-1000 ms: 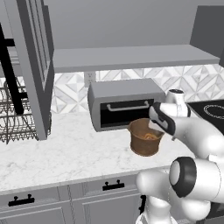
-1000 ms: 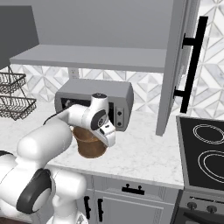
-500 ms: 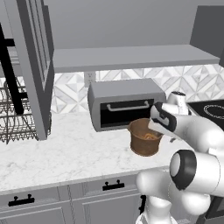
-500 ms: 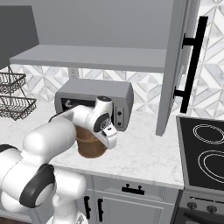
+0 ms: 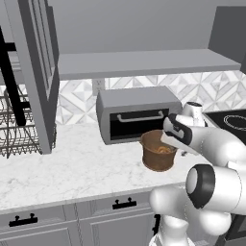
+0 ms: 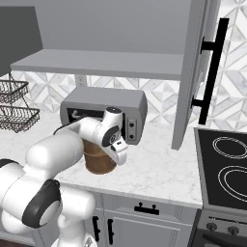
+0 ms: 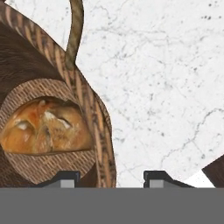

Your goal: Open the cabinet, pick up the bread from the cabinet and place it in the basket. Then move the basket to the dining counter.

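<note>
White, gray-veined marble forms the worktop (image 5: 72, 168) on which everything is set, above low gray drawers (image 5: 57, 223) with short black handles. Nearest the cameras, the white arm is bent at its dark elbow joint and reaches forward, the wrist turned downward so that the gripper (image 7: 112, 177) is held over the near rim of the basket (image 5: 157, 150). One dark fingertip is seen inside the woven wall and the other outside it above bare marble, so the rim is straddled; whether the jaws are pressing on it cannot be told. The basket is round, brown and tightly woven, tapering toward its base, with a thin looped rim handle. The bread (image 7: 43, 127), a golden-brown crusty lump, lies on the basket's floor. Just behind the basket a boxy gray toaster oven (image 5: 137, 115) with a dark door is set against the diamond-patterned tile backsplash. Farther up, the cabinet (image 5: 33, 72) stands with its paneled door swung open, a black bar handle on it.
</note>
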